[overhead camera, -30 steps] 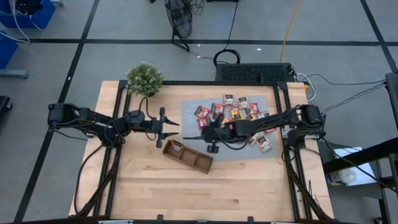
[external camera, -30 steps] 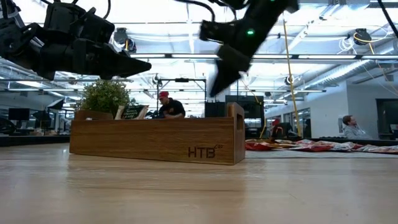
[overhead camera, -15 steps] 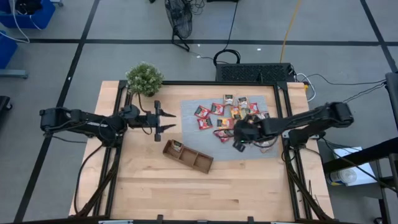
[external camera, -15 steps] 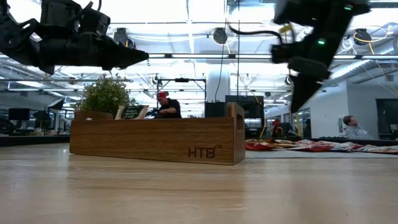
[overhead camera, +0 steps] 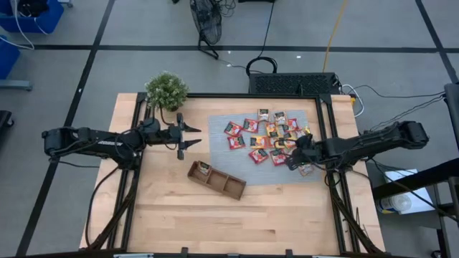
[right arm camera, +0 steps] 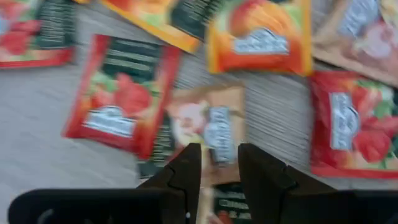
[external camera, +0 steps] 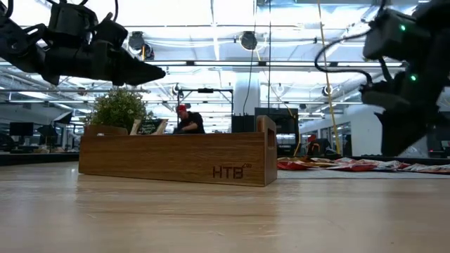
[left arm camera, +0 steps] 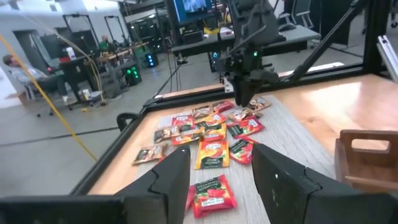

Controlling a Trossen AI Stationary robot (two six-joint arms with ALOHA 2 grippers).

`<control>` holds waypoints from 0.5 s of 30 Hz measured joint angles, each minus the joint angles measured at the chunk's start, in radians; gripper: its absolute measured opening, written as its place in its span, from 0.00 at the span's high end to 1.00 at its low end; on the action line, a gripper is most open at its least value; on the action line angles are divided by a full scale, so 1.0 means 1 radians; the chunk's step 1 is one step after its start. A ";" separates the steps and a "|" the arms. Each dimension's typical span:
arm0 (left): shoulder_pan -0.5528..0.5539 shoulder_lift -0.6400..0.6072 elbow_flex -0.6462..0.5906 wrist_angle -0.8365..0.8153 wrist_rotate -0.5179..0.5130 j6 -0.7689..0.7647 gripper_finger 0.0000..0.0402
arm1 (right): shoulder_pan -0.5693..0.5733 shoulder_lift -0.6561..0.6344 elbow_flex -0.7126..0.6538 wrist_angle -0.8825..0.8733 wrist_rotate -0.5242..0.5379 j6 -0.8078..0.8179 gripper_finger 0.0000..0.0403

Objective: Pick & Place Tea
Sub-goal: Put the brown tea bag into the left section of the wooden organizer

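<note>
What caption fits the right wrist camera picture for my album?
The right gripper, fingers slightly apart and empty, hangs just above a tan tea sachet among red and orange ones on the gray mat.

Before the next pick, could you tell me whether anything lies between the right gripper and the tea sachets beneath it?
Nothing visible does. The right gripper hovers, fingers parted, directly over the tea sachets on the grey mat; only neighbouring sachets crowd the one below. The left gripper waits apart.

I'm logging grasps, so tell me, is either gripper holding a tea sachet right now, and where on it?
Nothing is held. The right gripper stands open just above a tan sachet in the pile; the left gripper hangs open and empty over the table.
</note>
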 joint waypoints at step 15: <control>0.000 0.000 0.000 0.000 0.000 0.044 0.56 | 0.000 -0.009 -0.063 0.122 -0.053 0.023 0.77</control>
